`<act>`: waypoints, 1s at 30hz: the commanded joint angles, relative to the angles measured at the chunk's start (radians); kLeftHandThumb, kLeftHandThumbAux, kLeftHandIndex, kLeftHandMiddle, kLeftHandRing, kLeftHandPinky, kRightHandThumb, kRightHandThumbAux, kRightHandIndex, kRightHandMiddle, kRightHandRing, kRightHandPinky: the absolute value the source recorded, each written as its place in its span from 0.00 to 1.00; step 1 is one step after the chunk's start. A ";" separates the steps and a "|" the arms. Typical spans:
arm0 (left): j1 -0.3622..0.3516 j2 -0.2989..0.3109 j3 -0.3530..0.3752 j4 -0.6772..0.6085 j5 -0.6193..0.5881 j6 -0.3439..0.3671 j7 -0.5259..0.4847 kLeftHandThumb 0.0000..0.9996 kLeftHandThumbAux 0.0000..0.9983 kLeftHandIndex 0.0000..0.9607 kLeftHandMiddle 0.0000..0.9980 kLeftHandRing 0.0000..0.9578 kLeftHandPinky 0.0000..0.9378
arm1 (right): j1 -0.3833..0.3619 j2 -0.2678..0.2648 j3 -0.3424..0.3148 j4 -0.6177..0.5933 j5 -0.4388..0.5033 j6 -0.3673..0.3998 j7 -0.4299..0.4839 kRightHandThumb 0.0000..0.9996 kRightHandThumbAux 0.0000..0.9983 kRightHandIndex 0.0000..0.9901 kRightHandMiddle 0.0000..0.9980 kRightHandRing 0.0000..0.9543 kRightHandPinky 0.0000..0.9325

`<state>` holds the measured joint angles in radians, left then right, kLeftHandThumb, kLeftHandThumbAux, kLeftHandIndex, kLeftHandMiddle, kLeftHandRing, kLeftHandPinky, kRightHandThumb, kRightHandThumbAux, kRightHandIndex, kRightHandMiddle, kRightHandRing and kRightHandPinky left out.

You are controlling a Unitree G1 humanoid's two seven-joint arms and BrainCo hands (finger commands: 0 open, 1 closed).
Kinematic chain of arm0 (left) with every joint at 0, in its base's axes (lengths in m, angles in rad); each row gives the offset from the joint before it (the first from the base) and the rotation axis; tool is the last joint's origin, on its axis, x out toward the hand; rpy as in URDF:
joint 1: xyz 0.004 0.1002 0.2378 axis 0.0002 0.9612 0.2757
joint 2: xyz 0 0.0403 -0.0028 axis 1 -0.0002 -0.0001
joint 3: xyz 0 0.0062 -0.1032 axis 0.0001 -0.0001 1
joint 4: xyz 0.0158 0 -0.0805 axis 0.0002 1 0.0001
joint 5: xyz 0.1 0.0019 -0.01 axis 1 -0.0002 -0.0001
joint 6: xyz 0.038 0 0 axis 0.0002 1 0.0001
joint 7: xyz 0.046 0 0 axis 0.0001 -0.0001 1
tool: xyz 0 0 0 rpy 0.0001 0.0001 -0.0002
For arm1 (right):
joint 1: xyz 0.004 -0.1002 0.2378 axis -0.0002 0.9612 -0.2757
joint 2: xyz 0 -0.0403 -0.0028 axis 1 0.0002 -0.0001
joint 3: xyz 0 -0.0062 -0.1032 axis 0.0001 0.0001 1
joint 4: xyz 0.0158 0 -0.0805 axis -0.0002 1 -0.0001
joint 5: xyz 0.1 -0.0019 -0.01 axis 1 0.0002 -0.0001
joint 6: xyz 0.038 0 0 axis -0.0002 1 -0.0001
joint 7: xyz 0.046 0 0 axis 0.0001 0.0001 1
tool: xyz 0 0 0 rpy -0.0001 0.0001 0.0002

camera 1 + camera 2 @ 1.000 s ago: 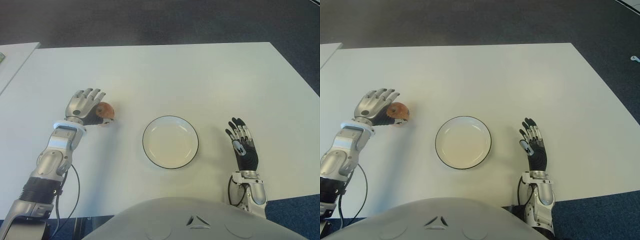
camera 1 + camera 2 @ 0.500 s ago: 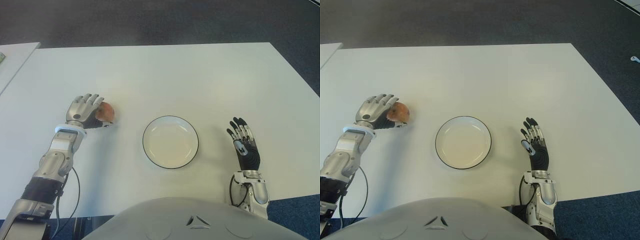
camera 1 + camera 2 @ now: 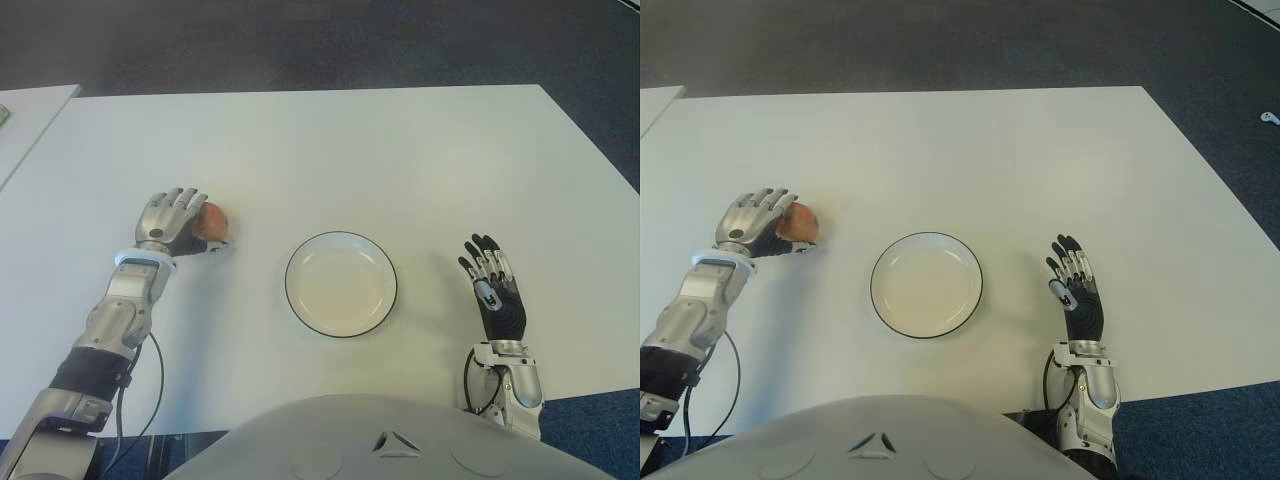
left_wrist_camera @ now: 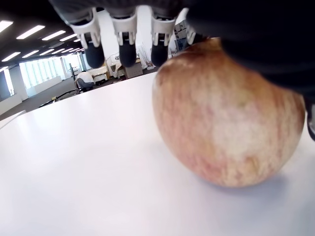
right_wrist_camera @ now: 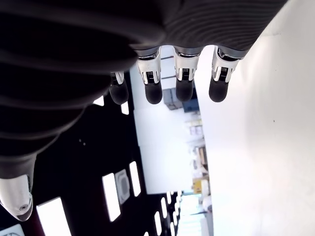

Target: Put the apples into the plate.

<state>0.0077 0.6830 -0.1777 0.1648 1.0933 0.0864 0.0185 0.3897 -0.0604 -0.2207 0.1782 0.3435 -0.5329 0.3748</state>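
Stretched out forward, the fingers (image 3: pixel 178 203) of the left hand (image 3: pixel 172 223) are beside the apple, on the robot's left side. In the left wrist view the fingers are open and mostly to the left of the apple (image 4: pixel 227 114), with the hand beside it, not yet grasping it. The apple sits on the white surface (image 3: pixel 330 150), its underside touching the top with a soft shadow beneath; it is not lifted. Its skin is mottled red and yellow.

The plate (image 3: pixel 341 284), white with a thin dark rim, lies to the right of the apple, well apart from it, near the middle of the surface in front of the robot. It holds nothing.

The right hand (image 3: pixel 1076 299) shows on the right side of the plate, clear of it, with the palm turned up and the fingers (image 5: pixel 183 77) stretched out straight and slightly spread, holding nothing. Whether it touches the surface cannot be told.

The left forearm runs back from the apple toward the robot's left shoulder, with a black cable (image 3: pixel 135 400) looping beside it near the surface's near edge. Beyond the far edge lies dark carpet (image 3: pixel 320 40), and the corner of a second white table (image 3: pixel 25 115) shows at the far left.
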 commanded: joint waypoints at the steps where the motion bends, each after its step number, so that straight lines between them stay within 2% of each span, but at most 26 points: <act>1: -0.003 -0.009 -0.030 0.065 -0.024 0.004 0.015 0.25 0.32 0.03 0.00 0.00 0.03 | 0.037 0.006 -0.002 0.078 -0.001 0.069 -0.008 0.18 0.53 0.00 0.05 0.02 0.00; 21: -0.050 -0.033 -0.093 0.221 -0.094 0.018 0.124 0.27 0.36 0.02 0.00 0.00 0.05 | 0.024 -0.016 -0.028 0.081 0.051 0.092 0.020 0.21 0.56 0.00 0.08 0.06 0.05; 25: -0.089 -0.050 -0.114 0.334 -0.112 -0.003 0.190 0.28 0.36 0.04 0.00 0.00 0.07 | 0.024 -0.026 -0.037 0.079 0.063 0.101 0.032 0.21 0.57 0.01 0.08 0.06 0.05; 30: -0.114 -0.054 -0.135 0.410 -0.128 -0.023 0.237 0.29 0.36 0.05 0.00 0.00 0.08 | 0.027 -0.040 -0.048 0.073 0.069 0.110 0.042 0.20 0.57 0.01 0.08 0.05 0.04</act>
<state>-0.1376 0.6488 -0.2704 0.4901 0.9752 0.0715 0.2687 0.3836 -0.1088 -0.2645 0.1907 0.4006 -0.4892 0.4146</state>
